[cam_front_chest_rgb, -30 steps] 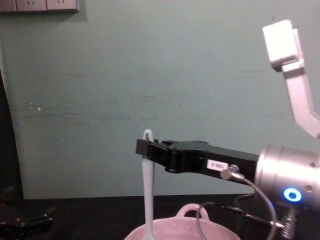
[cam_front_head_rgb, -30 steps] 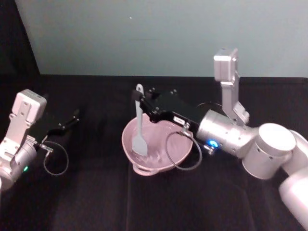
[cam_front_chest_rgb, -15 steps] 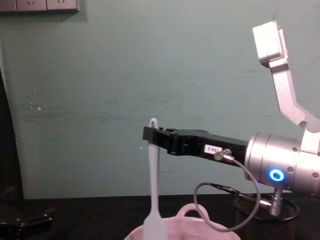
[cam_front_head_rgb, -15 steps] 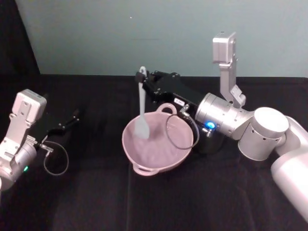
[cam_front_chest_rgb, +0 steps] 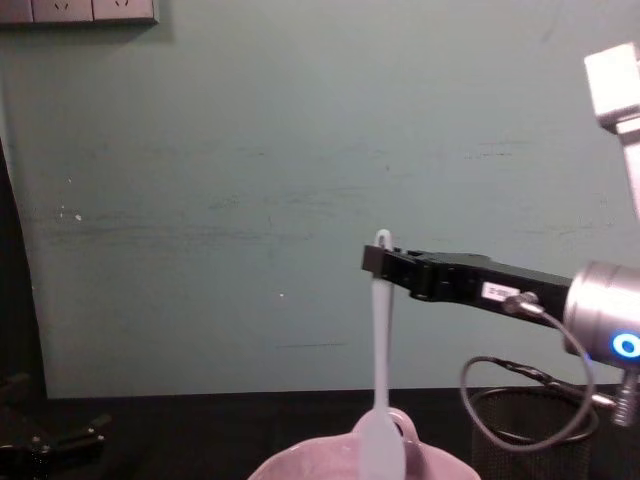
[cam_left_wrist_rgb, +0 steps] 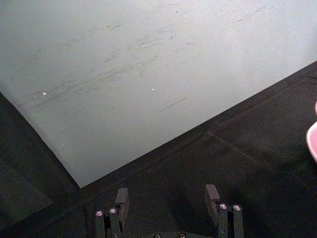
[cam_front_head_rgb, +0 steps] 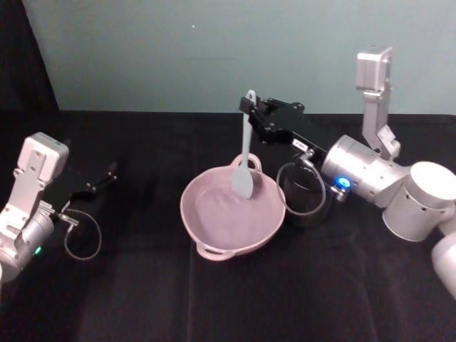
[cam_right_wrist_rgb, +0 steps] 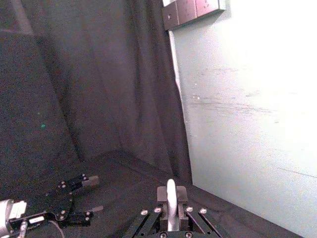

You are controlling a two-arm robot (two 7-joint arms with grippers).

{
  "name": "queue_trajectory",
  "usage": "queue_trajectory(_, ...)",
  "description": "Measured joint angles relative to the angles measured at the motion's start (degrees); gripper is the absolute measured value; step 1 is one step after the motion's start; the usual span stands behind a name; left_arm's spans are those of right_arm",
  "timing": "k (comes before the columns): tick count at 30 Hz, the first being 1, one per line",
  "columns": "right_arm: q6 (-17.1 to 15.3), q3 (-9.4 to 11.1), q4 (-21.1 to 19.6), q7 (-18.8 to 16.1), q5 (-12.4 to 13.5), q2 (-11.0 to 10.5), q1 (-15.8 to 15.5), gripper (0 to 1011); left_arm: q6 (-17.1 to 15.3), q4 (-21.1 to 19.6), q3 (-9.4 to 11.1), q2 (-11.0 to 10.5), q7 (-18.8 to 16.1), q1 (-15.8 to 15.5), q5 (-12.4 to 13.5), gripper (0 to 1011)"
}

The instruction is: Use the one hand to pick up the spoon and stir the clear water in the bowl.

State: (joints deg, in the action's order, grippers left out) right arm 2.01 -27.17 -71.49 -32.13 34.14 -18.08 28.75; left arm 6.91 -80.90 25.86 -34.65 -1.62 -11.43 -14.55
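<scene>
Mesh cup (cam_front_chest_rgb: 545,440): black wire, set upright on the table.
Table (cam_front_head_rgb: 142,299): covered in black cloth.
Wall (cam_front_head_rgb: 178,57): painted pale teal, faintly scuffed.
Sockets (cam_front_chest_rgb: 80,10): mounted high on the wall.
Curtain (cam_right_wrist_rgb: 99,74): dark, hung beside the wall.

Silver blue-lit wrist (cam_front_head_rgb: 360,178), grey looped cable (cam_front_chest_rgb: 464,388), black white-labelled right end effector (cam_front_head_rgb: 249,107).

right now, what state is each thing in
spoon: upright, gripped at its top end, blade hanging over the bowl's far side, apparently clear of the water
bowl: upright on the black table, water level too faint to tell
right pincer: shut on the spoon, above the bowl's far rim
left pincer: open, holding nothing, parked low at the table's left
mesh cup: upright, just right of the bowl
</scene>
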Motion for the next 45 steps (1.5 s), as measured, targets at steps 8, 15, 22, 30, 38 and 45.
queue_trajectory(8, -0.93, 1.28, -4.99, 1.12, 0.0, -2.83, -3.69, 116, 0.0, 0.0, 0.0, 0.0, 0.0, 0.0, 0.0, 1011)
queue_trajectory(15, -1.49, 1.92, -9.84, 1.6, 0.55, -4.66, -7.53, 116, 0.0, 0.0, 0.0, 0.0, 0.0, 0.0, 0.0, 1011)
queue_trajectory(22, -2.32, 0.51, -12.34, 1.46, 0.31, -5.01, -8.73, 116, 0.0, 0.0, 0.0, 0.0, 0.0, 0.0, 0.0, 1011)
queue_trajectory(30, -2.79, -2.28, -11.16, 0.46, -0.85, -3.21, -6.64, 116, 0.0, 0.0, 0.0, 0.0, 0.0, 0.0, 0.0, 1011)
queue_trajectory(38, -2.12, -4.09, -5.6, -0.97, -1.32, 0.26, -2.26, 116, 0.0, 0.0, 0.0, 0.0, 0.0, 0.0, 0.0, 1011)
queue_trajectory(45, -1.25, -4.37, -0.48, -1.67, -1.56, 2.32, 0.99, 116, 0.0, 0.0, 0.0, 0.0, 0.0, 0.0, 0.0, 1011)
